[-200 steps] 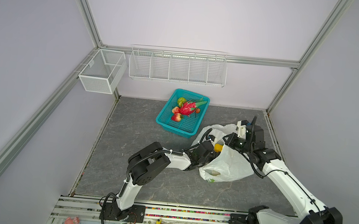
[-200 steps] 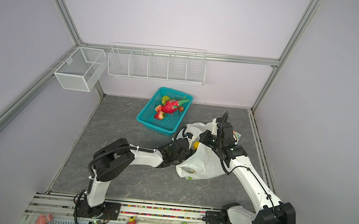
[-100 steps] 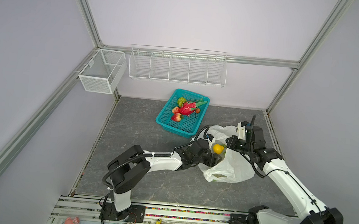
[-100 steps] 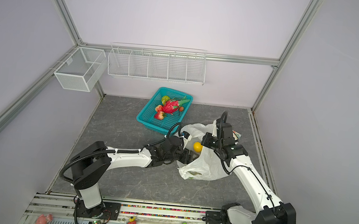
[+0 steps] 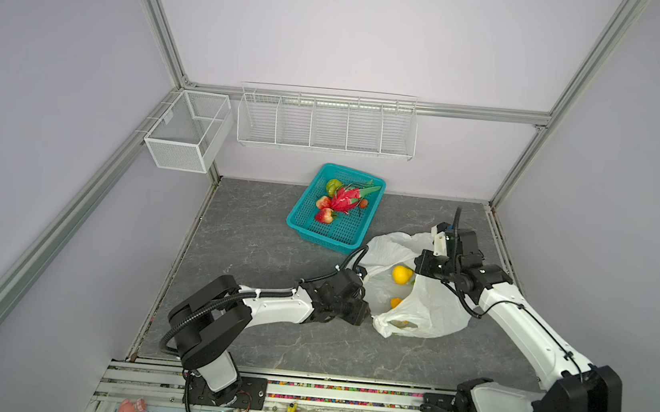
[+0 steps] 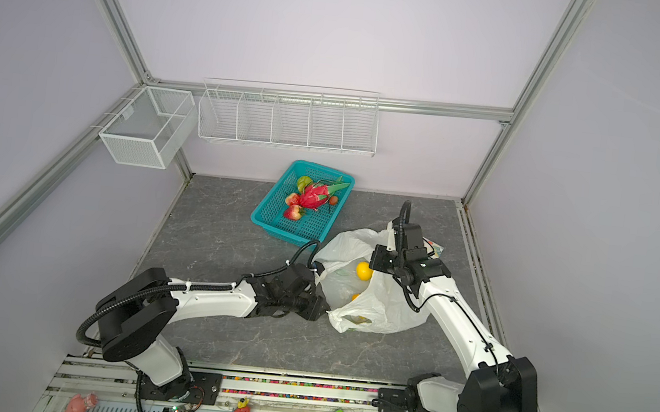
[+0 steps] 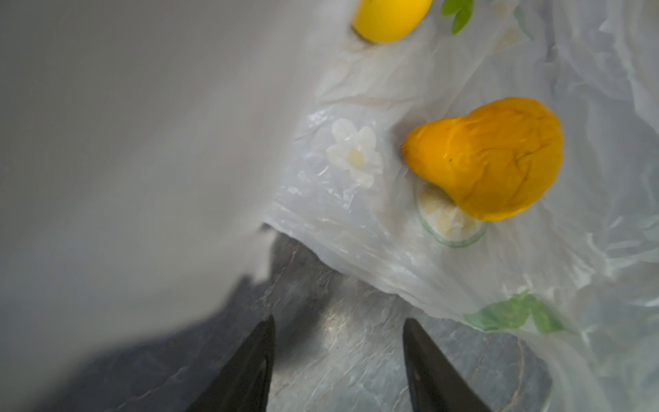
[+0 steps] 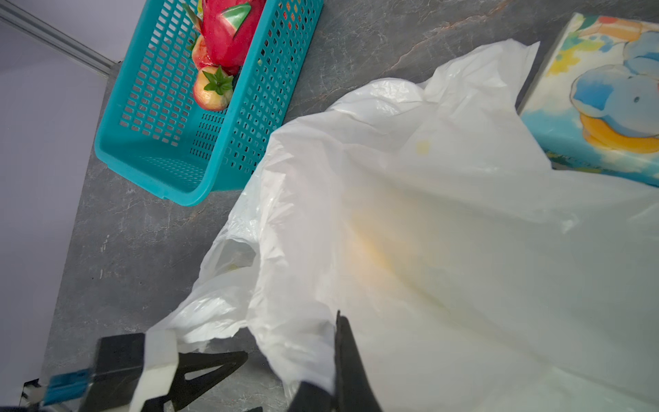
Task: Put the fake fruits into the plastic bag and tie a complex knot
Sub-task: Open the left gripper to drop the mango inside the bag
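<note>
Left hand (image 7: pixel 338 318): released, empty, low over the counter (image 5: pixel 273 251) at 8 o'clock of the bag (image 5: pixel 430 313), probably free to fetch more fruit.
Bag: lies on the counter, mouth gaping toward 10 o'clock for loading.
Inside: lemon (image 5: pixel 401 274) and orange-yellow pear-shaped fruit.
Right hand (image 5: pixel 421 267): clenched on the bag's 12 o'clock rim, lifting it to keep the mouth wide.
Basket (image 5: pixel 342 231): at the bag's 11 o'clock, holding dragon fruit (image 5: pixel 344 200), strawberries (image 5: pixel 324 215) and green fruit (image 5: pixel 334 185), not yet bagged.

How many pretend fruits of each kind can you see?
Lemon, in the plastic bag: 1
Orange fruit, in the bag: 1
Green fruit: 1
Dragon fruit: 1
Strawberries: 2
Small red fruit: 1
Total: 7
</note>
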Tool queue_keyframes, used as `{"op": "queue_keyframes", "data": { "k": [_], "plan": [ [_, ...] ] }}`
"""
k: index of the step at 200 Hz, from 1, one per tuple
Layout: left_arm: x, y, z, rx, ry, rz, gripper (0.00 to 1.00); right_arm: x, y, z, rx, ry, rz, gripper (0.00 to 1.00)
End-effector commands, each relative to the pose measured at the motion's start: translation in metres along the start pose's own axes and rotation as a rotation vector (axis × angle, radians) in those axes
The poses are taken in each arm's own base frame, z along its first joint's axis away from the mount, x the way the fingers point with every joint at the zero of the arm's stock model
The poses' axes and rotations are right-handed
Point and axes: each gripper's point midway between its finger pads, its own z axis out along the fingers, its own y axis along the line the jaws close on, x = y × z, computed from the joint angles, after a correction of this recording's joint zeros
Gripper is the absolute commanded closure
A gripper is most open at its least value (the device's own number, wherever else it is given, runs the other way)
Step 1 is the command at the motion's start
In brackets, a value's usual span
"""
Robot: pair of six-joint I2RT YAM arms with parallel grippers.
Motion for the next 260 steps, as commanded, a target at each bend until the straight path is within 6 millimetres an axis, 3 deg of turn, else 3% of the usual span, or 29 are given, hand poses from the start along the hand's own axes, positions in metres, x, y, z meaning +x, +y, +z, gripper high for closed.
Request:
{"op": "queue_keyframes", "data": {
  "k": [1,36,97,140,176,193,211,260],
  "plan": [
    [-0.019,-0.01,0.009,0.048,-0.07,-0.122,0.41,-0.008,0.005,0.0,-0.01,-0.012,-0.016,0.94],
    [-0.035,-0.022,0.018,0.107,-0.108,-0.168,0.41,-0.008,0.006,-0.002,-0.013,-0.016,-0.02,0.94],
    [-0.03,-0.02,0.045,0.118,-0.08,-0.23,0.52,-0.006,0.005,-0.001,-0.017,-0.012,-0.018,0.94],
    [-0.045,-0.024,0.05,0.133,-0.133,-0.252,0.71,-0.007,0.007,-0.002,-0.024,-0.014,-0.021,0.94],
    [-0.059,-0.027,0.047,0.142,-0.161,-0.248,1.0,-0.008,0.007,-0.005,-0.017,-0.016,-0.032,0.94],
    [-0.066,-0.033,0.035,0.163,-0.181,-0.223,1.0,-0.012,0.007,-0.013,-0.008,-0.027,-0.061,0.94],
    [-0.076,-0.052,0.01,0.239,-0.199,-0.169,1.0,-0.018,0.003,-0.027,0.04,-0.05,-0.107,0.94],
    [-0.108,-0.125,-0.094,0.542,-0.27,-0.023,1.0,-0.041,-0.016,-0.095,0.228,-0.166,-0.227,0.93]
  ]
}}
